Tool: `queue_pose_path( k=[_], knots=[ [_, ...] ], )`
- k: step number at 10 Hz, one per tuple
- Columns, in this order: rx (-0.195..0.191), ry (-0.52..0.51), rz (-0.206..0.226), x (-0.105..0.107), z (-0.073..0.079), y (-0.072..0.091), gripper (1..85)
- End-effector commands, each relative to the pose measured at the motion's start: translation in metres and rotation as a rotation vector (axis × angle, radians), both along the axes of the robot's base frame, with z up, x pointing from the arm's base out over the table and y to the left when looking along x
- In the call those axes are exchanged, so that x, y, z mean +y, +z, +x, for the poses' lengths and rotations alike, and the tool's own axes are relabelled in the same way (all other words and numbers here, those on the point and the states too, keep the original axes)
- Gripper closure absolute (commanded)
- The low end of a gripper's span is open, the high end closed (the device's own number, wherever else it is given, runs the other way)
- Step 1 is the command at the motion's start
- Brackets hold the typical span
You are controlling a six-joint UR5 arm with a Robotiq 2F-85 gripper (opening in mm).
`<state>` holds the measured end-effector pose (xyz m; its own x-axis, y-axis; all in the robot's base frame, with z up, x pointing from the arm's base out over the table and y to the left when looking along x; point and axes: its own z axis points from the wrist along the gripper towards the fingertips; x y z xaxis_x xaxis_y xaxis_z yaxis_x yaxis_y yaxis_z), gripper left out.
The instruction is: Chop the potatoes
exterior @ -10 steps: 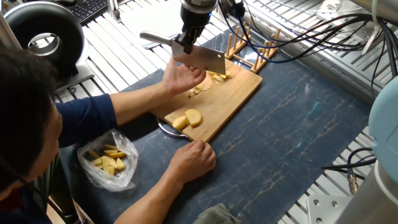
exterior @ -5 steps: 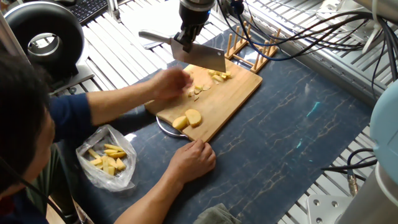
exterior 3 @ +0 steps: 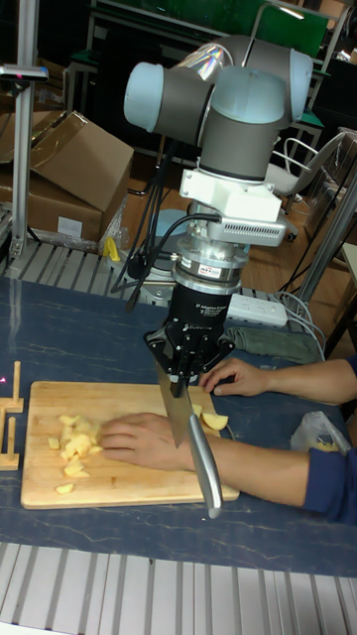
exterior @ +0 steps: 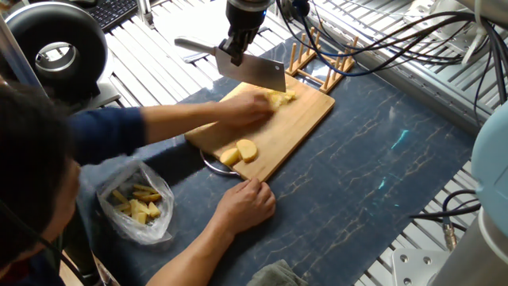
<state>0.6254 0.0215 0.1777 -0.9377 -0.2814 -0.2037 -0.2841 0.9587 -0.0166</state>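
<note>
A person's hand (exterior: 248,112) reaches the edge of the potato pieces.

Worktop (exterior: 381,159): dark blue marbled top over metal slats. Cutting board (exterior: 305,119) lies flat on it. Wooden rack (exterior: 325,67) at board's far end. Clear bag of yellow pieces (exterior: 136,202) near board's near end. Person's hand (exterior: 248,202) rests on worktop beside board's near corner.

opposite sides, both facing cutting board (exterior: 270,131)
</note>
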Motion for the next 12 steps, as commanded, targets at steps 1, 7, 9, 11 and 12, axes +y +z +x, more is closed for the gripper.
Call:
queue_pose_path(
  k=[1, 7, 9, 11, 12],
  knots=[
    [-0.007, -0.023, -0.007, -0.002, 0.004, 0.003, 84.7],
    [-0.021, -0.016, -0.033, -0.012, 0.011, 0.004, 84.7],
    [-0.023, -0.001, -0.026, -0.007, 0.011, 0.006, 84.7],
    [-0.026, 0.007, -0.040, -0.011, 0.011, 0.007, 84.7],
    [-0.026, -0.013, -0.020, -0.007, 0.011, 0.008, 84.7]
  ],
)
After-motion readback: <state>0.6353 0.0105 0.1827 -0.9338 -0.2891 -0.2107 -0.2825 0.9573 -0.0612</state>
